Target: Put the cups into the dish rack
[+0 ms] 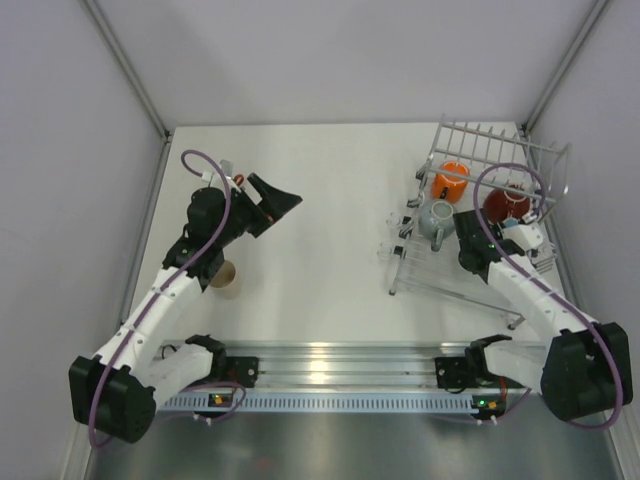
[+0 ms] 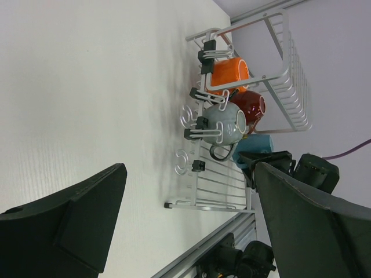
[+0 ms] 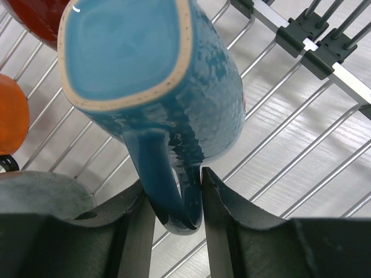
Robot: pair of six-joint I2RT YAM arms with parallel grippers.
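The dish rack (image 1: 480, 215) stands at the right, with a bright orange mug (image 1: 450, 181), a grey mug (image 1: 437, 218) and a dark red mug (image 1: 506, 205) in it. My right gripper (image 1: 514, 233) is over the rack, opening around the handle of the light blue mug (image 3: 151, 69), which hangs bottom-up just above the wires (image 3: 290, 145). My left gripper (image 1: 278, 199) is open and empty over the table at the left. The cream mug (image 1: 228, 275) stands by my left arm. The squat orange-red mug is out of view.
The left wrist view shows the rack (image 2: 290, 75) from the side with the orange (image 2: 229, 72), dark red (image 2: 253, 104), grey (image 2: 226, 124) and blue (image 2: 255, 145) mugs. Grey walls enclose the table. A metal rail (image 1: 330, 360) runs along the near edge.
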